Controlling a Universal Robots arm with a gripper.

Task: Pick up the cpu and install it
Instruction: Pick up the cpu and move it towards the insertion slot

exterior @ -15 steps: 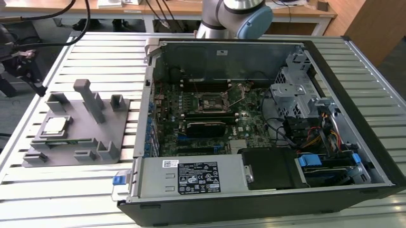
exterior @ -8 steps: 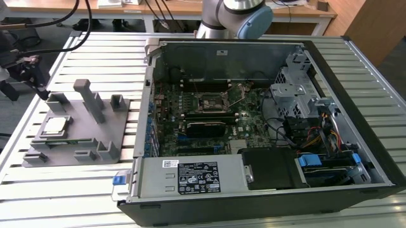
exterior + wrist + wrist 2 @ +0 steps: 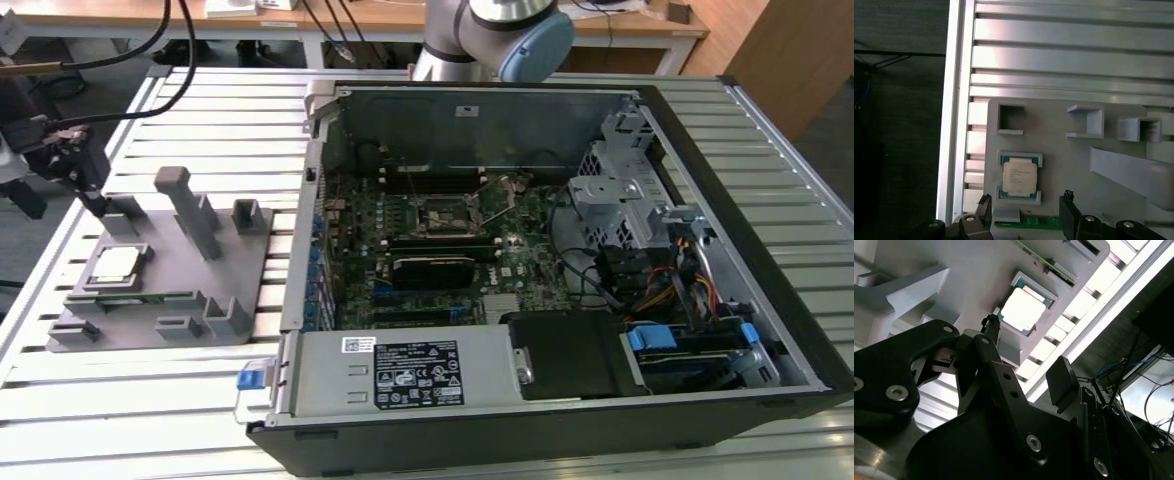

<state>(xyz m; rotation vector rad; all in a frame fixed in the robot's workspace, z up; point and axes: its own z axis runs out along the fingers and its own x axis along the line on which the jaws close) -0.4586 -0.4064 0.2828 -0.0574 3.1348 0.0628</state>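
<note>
The cpu (image 3: 114,263) lies flat in a shallow square pocket of the grey tray (image 3: 180,310), silvery top up, with a pale rim around it. In both wrist views it sits snug between the pocket's low walls (image 3: 1020,176) (image 3: 1024,310). Just beside it, in the next slot of the tray, a narrow green memory stick (image 3: 1029,221) lies on edge.

My jaws are partly open and hold nothing. My two fingertips (image 3: 985,200) stand well apart, one to each side of the cpu's pocket, and in the first wrist view the chip shows in the gap beyond them. I hover over the tray's far left part in the exterior view, near the cpu but not touching it. In the second wrist view one black fingertip (image 3: 991,322) hangs close to the pocket's edge.

The tray rests on the slatted metal table (image 3: 134,400), at the exterior view's left. To its right on the same table lies the open computer case (image 3: 747,330), side panel off, and the motherboard's black socket (image 3: 441,215) with its metal frame shows inside, well apart from the cpu. My arm (image 3: 494,30) rises at the table's far side, behind the case.
</note>
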